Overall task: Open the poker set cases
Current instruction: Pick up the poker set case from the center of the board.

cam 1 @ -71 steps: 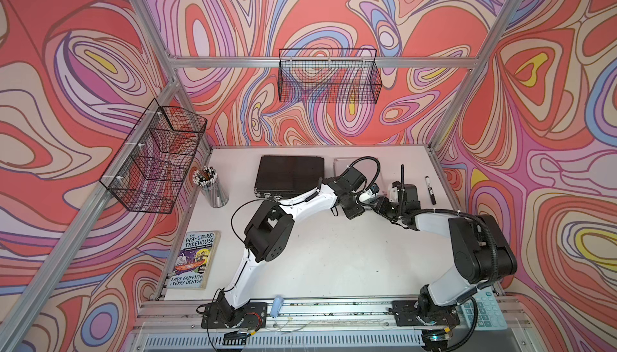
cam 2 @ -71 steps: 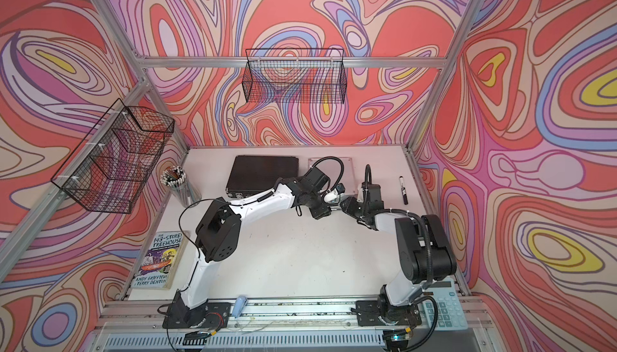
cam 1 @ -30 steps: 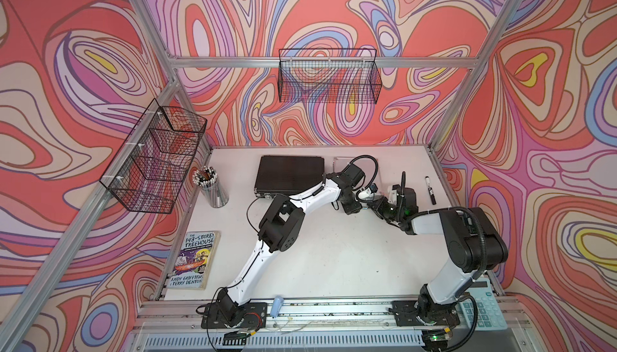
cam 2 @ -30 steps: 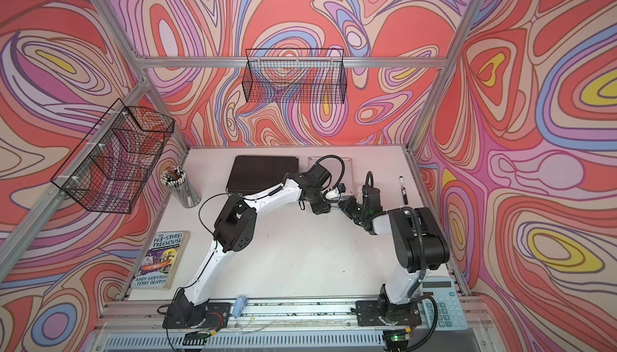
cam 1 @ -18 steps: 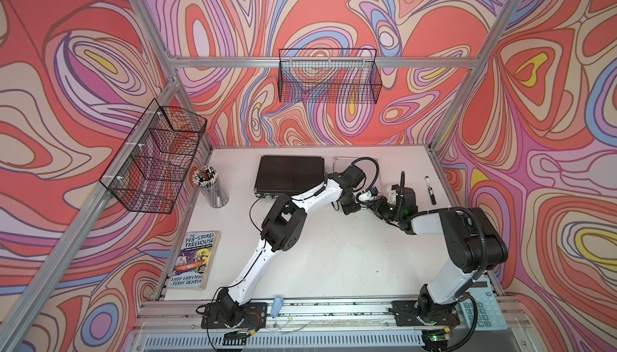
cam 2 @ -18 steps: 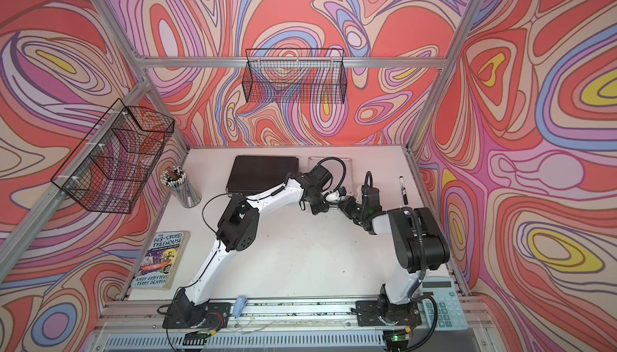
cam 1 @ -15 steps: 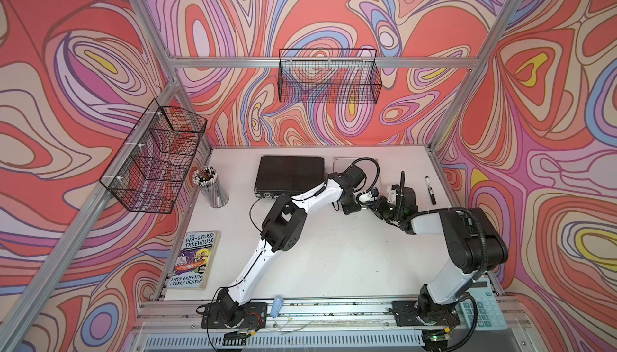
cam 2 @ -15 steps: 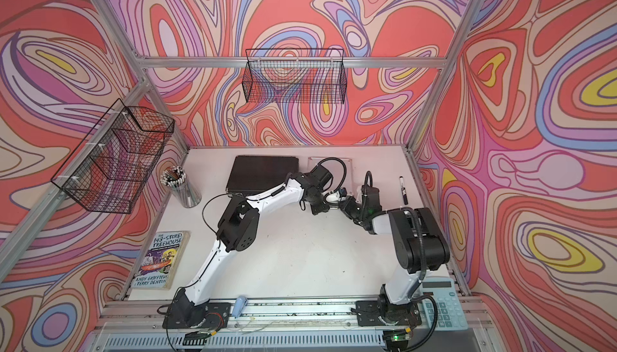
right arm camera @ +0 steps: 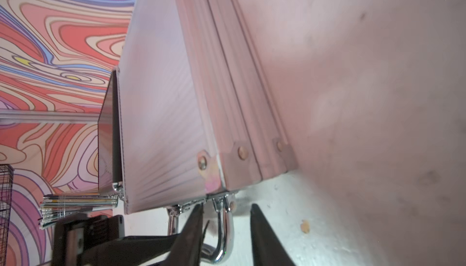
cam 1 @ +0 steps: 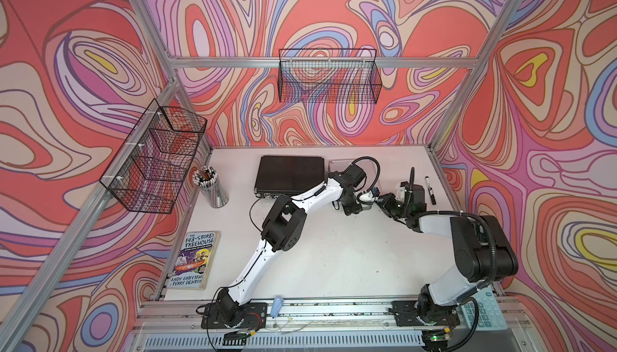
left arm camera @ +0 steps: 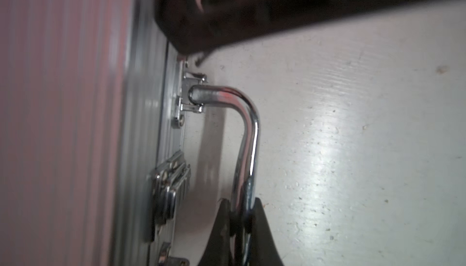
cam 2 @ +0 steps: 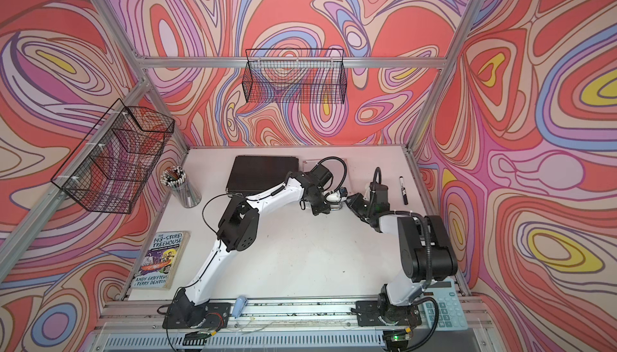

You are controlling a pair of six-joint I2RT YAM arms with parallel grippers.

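Left end effector (left arm camera: 242, 208): clamped tight on the chrome U-shaped handle (left arm camera: 250, 131) of the small ribbed silver aluminium case (left arm camera: 63, 126), gripping its straight bar near one bend.
Right end effector (right arm camera: 227, 209): jaws apart, straddling one leg of that handle just off the case's front corner; nothing gripped.
Why the handle is held: likely to steady the light case against the worktop (cam 1: 334, 260), so it cannot slide or lift while a catch is worked.
Why the right jaws stand apart: judged to be lining up on the metal latch (left arm camera: 171, 191) beside the handle mount; whether that latch is already flipped is too blurred to tell.
Silver case position: flat at the back of the worktop, lid down, handle edge facing both arms; mostly hidden under the left wrist in both top views.
Wide textured black case (cam 1: 289, 175): lid down, lying flat just beside the silver one on its left-arm side, clear of both end effectors.
Relative layout: both end effectors meet at the silver case's front edge, close beside each other.
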